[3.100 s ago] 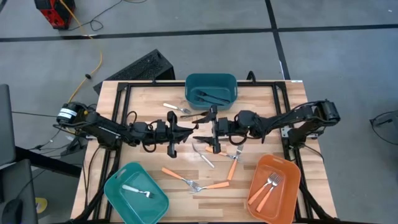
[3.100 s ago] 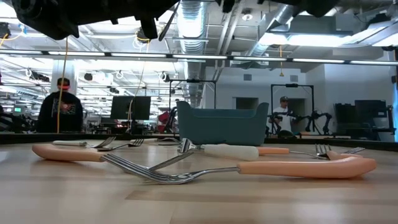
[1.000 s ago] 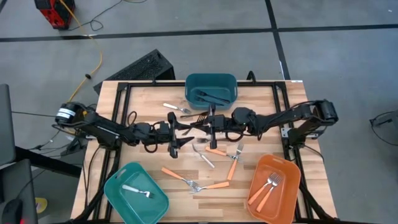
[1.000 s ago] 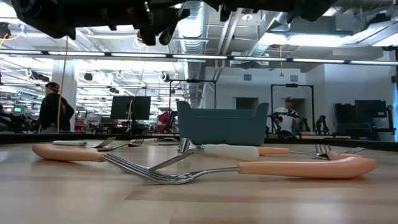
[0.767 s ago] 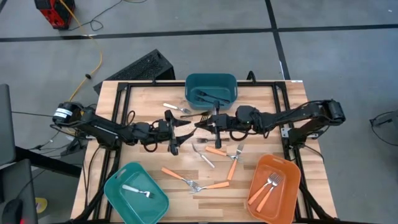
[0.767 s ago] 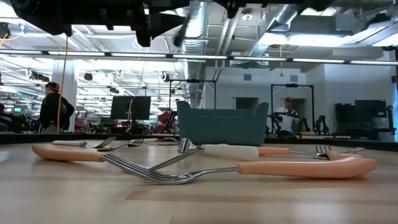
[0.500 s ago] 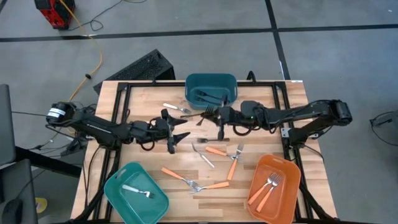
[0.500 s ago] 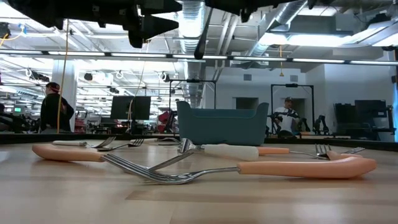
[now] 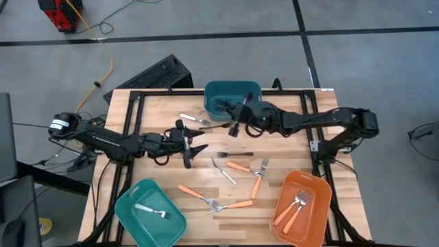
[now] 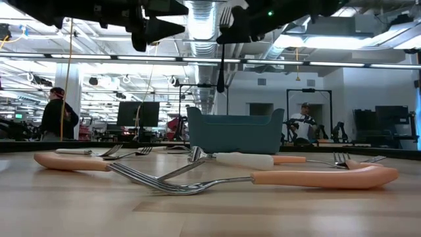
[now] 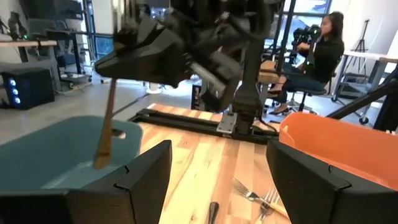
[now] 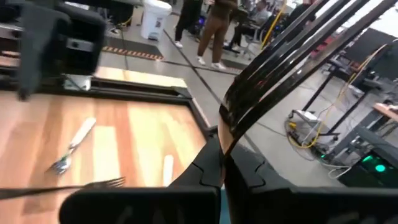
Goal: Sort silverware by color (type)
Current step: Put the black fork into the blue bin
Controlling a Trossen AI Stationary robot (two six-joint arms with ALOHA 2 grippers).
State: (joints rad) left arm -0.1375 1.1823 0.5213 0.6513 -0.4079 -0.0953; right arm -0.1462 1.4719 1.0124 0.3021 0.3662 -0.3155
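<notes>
My right gripper (image 9: pixel 235 125) is shut on a black fork (image 12: pixel 273 62) beside the near rim of the far teal bin (image 9: pixel 233 96), which holds dark utensils. My left gripper (image 9: pixel 195 152) stands open and empty at mid-table, left of centre. A black utensil (image 9: pixel 236 155) lies flat on the wood between the arms. Orange-handled forks (image 9: pixel 240 167) and a silver fork (image 9: pixel 223 170) lie nearer the front. White and silver pieces (image 9: pixel 192 119) lie left of the far bin. My right gripper pinches the black fork between its two fingers at the neck just below the tines (image 12: pixel 225 134). The fingers reach in about level from the table's right and lie across the fork. It stands nearly upright, tines above the fingers, handle (image 11: pixel 104 130) hanging below, clear of the table.
A teal bin (image 9: pixel 149 213) at the front left holds one white-handled fork. An orange bin (image 9: pixel 302 209) at the front right holds orange-handled forks. More orange forks (image 9: pixel 206 199) lie between them. A black frame (image 9: pixel 137 103) runs around the tabletop. People show in the room beyond.
My right gripper has carried the black fork from the middle of the table toward the far edge, up to the far teal bin, turning as it went. My left gripper has drawn back a little toward the table's left. The black utensil on the wood now shows between them.
</notes>
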